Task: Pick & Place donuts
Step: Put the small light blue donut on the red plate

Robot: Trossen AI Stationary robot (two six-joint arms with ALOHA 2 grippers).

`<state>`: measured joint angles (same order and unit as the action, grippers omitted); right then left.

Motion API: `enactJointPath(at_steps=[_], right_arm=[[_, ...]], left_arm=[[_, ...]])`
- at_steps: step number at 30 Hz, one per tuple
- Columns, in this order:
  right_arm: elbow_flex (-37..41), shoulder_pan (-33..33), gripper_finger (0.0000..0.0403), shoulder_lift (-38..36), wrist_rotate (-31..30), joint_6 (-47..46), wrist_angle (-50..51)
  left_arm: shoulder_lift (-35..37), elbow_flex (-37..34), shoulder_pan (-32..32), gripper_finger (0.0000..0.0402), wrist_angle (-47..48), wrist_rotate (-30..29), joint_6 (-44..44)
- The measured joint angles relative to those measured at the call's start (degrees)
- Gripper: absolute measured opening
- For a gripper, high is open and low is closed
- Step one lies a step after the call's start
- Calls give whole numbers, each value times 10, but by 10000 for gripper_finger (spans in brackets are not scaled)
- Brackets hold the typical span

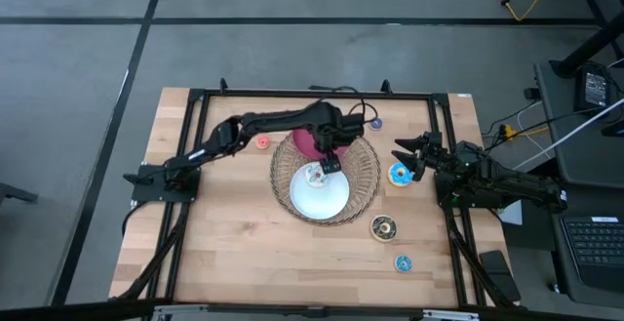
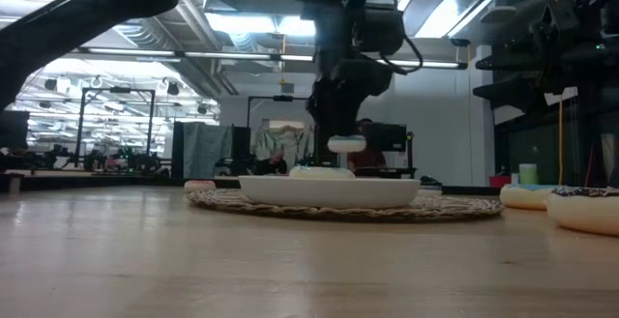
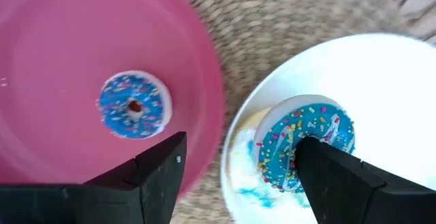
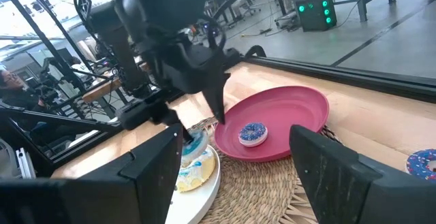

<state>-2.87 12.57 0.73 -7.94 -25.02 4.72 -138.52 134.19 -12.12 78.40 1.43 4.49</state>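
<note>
My left gripper (image 1: 330, 162) (image 3: 242, 142) is open above the white plate (image 1: 322, 202), which lies on the wicker tray (image 1: 369, 170). A blue sprinkled donut (image 3: 303, 139) (image 2: 346, 144) sits tilted at one of its fingertips. A pale donut (image 3: 245, 176) (image 2: 319, 173) rests flat on the white plate below. Another blue donut (image 3: 133, 105) (image 4: 253, 133) lies on the red plate (image 1: 304, 141). My right gripper (image 1: 409, 155) (image 4: 235, 132) waits open at the tray's right side, beside a blue donut (image 1: 399, 174). My left gripper touches the blue sprinkled donut with one fingertip (image 3: 320, 163) only; that tip covers the donut's hole (image 3: 300, 146). The other finger (image 3: 160, 169) stands well apart. The fingers point down from above. The donut is tilted and clear of the plate; whether it hangs on the tip I cannot tell.
Loose on the table lie an orange-pink donut (image 1: 262, 142) left of the tray, a blue one (image 1: 376, 123) at the far side, a dark brown one (image 1: 383, 226) and a blue one (image 1: 403, 262) toward the near right. Black frame rails (image 1: 195, 165) border the table.
</note>
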Motion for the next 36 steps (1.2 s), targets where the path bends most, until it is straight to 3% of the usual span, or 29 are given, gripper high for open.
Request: enactJointPath(at_steps=[14, 19, 23, 30, 36], right_arm=[[0, 0, 271, 0, -1, -110, -50], [0, 0, 271, 20, -5, -236, -50], [0, 0, 271, 63, 10, -313, -68], [-3, 3, 271, 167, -5, -366, -166], [-85, 27, 271, 295, 0, -358, -165]], left_arm=[[0, 0, -4, 262, -6, 0, 80], [0, 1, -20, 260, -6, 0, 85], [2, 8, -31, 262, -20, 0, 76], [17, 8, -48, 260, -38, -3, 39], [26, 8, -65, 260, -36, -10, 14]])
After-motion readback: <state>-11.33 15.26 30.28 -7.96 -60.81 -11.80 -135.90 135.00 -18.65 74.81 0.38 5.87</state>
